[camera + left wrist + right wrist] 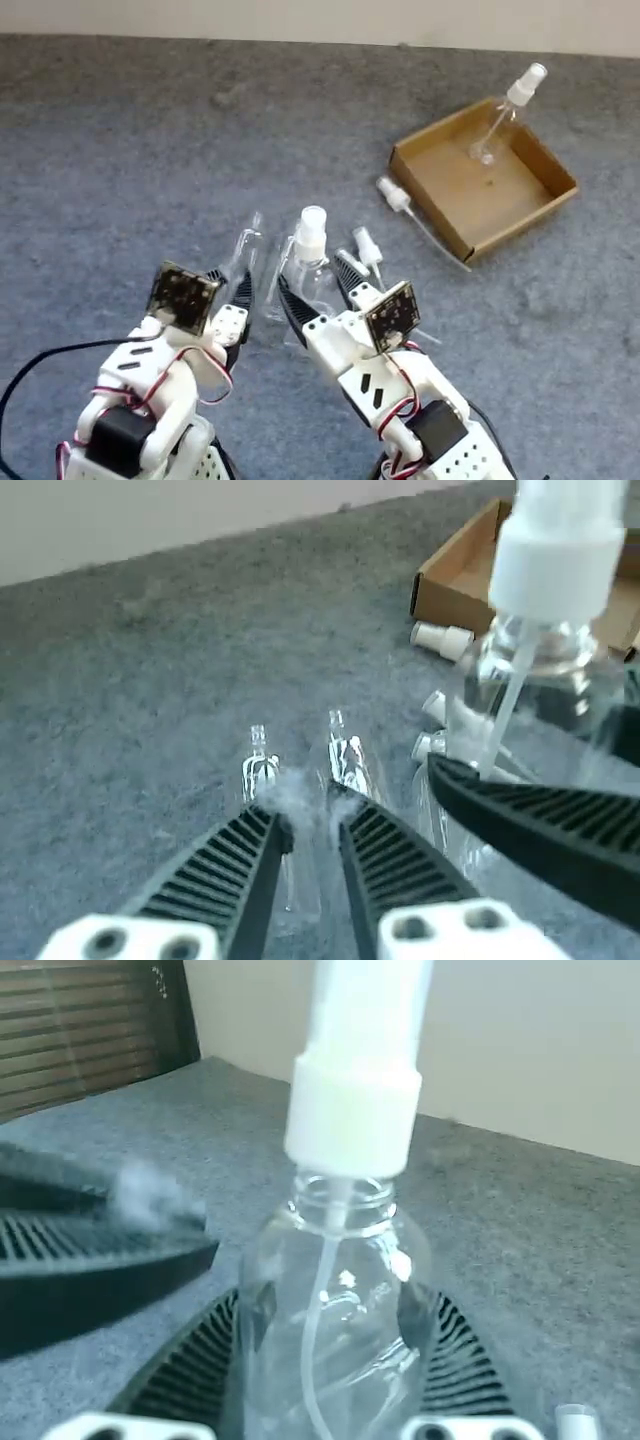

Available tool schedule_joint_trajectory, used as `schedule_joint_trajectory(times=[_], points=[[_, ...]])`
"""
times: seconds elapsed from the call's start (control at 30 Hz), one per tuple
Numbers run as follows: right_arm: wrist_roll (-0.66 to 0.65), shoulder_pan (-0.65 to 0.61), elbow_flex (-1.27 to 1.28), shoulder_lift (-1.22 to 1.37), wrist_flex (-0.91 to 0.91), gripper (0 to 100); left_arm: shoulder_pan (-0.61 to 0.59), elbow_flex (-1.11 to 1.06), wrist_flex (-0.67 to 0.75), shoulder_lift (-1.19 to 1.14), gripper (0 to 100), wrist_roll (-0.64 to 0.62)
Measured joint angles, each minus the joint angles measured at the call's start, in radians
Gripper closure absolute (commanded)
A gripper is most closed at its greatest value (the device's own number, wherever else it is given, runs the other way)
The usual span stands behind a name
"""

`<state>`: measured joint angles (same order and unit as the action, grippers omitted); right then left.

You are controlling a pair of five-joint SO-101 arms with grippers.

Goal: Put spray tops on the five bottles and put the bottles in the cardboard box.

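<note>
Jaws of the right gripper (316, 281) are clamped on the body of a clear bottle (335, 1290), which stands upright with a white spray top (355, 1090) seated on its neck, well apart from the cardboard box (480, 195) on the side nearer the arms. The left gripper (312, 825) has its jaws almost together, a narrow slit between them and nothing gripped; it sits farther from the box than the held bottle, its tips just short of two capless bottles (260, 770) lying side by side on the grey carpet (150, 150). Inside the box a capped bottle (500, 120) leans against the far corner. A loose spray top (393, 193) lies just outside the box's wall, and another (367, 243) lies between the box and the held bottle.
</note>
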<state>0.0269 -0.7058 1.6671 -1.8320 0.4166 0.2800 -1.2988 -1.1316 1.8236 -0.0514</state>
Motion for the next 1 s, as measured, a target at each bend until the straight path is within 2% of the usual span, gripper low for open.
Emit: schedule_joint_trajectory(times=[0.2,0.47,0.7,1.0], points=[[0.000,0.055,0.000,0.000,-0.077,90.4,0.000,-0.064,0.000,0.002,99,0.000],[0.000,0.063,0.000,0.000,-0.158,90.5,0.009,-0.164,0.000,-0.006,99,0.000],[0.000,0.063,0.000,0.000,-0.163,90.5,0.256,-0.198,0.000,-0.006,99,-0.002],[0.000,0.003,0.000,0.000,-0.163,90.4,0.391,-0.229,0.052,-0.006,99,-0.002]])
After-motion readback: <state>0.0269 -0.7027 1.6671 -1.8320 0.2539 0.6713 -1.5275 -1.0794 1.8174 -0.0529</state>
